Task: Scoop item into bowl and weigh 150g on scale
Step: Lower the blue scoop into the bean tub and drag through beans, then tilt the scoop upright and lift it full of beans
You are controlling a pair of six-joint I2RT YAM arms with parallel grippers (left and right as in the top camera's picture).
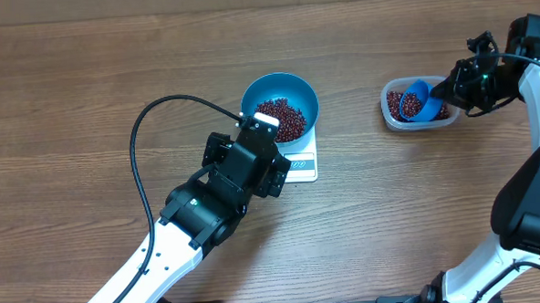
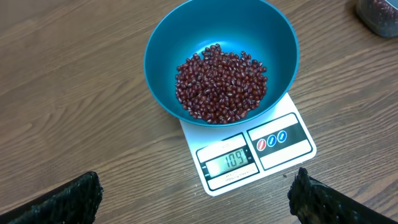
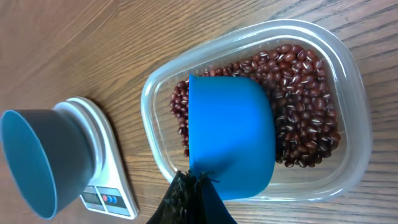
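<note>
Two containers hold beans. One round deep bright blue bowl (image 2: 211, 25) sits on one small flat white oblong kitchen scale (image 2: 283, 155). The bowl is wider than the scale and overhangs its far part, leaving the front panel uncovered. A loose heap of small dark red-brown beans (image 2: 221, 84) covers the bowl's bottom, with bare blue wall above it all round. The scale's display shows 109, and small round buttons sit beside it.

Well apart to the right, one clear rectangular plastic tub (image 3: 360, 124) with rounded corners rests on the wooden table (image 1: 84, 68). It holds a shallow layer of the same beans (image 3: 305, 106), spread over most of its floor. One small blue plastic scoop (image 3: 230, 134) lies down in the tub over the beans with its smooth outer side towards the wrist camera. There are some beans inside it.

Two arms are in view. The left gripper (image 2: 196, 193) hangs just in front of the scale with its jaws spread wide and nothing between them. The right gripper (image 3: 193, 196) is at the tub's right rim, its jaws clamped together on the scoop's rear end.
</note>
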